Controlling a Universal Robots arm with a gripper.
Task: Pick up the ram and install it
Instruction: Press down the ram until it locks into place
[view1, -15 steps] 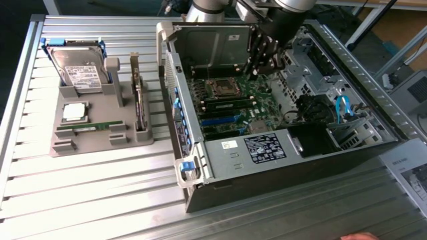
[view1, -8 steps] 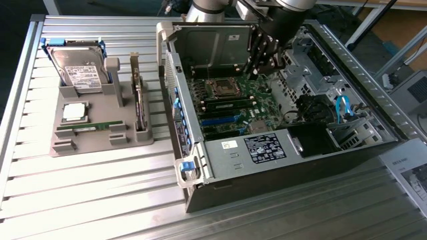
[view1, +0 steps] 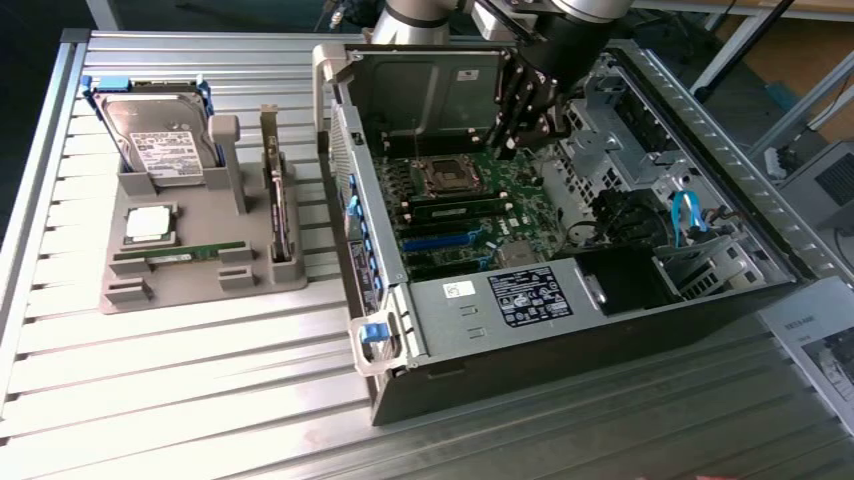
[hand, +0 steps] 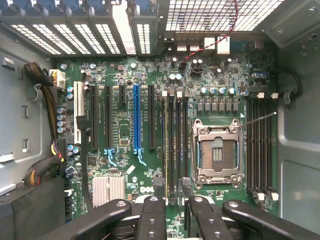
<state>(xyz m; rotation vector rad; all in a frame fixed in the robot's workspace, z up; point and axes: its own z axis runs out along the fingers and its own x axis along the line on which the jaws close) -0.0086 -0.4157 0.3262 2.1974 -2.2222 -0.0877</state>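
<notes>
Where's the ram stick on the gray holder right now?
In the exterior view, the ram stands on its long edge in the gray holder at the exterior view's left, right beside the square processor chip, outside the computer case.

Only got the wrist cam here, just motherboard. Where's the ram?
Observer: The ram stands on its long edge in a grey tray outside the computer case, on the exterior view's left.
Operator: End effector anywhere near it?
Observer: No. The end effector hangs over the motherboard in the open case, well apart from the tray.
Operator: Anything else in that tray?
Observer: A propped-up hard drive, a square processor chip next to the ram, and an upright expansion card along the side nearest the case.
</notes>
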